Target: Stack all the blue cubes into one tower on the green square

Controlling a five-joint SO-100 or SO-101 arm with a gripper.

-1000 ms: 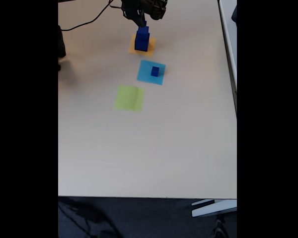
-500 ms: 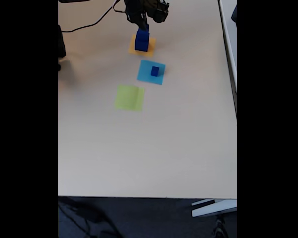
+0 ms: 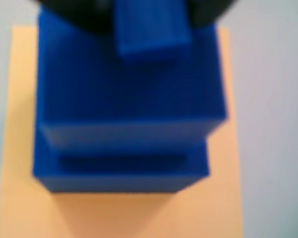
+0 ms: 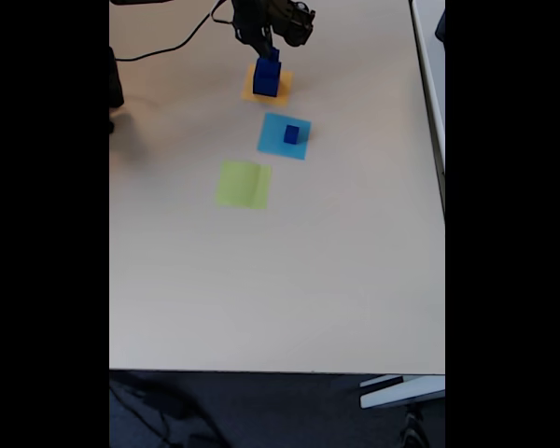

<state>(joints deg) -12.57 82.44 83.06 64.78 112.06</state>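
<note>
gripper [image 4: 266, 47] directly over two stacked blue cubes [image 4: 267, 77] | on orange square [image 4: 282, 91] | grip state unclear

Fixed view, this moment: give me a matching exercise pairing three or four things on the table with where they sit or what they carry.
Things:
1. small blue cube
2. green square
3. stacked blue cubes
4. gripper

Places or states:
A. on the orange square
B. nothing resting on it
C. on the light-blue square
D. right over the top of the stack

Pairs: 1-C, 2-B, 3-A, 4-D
</note>
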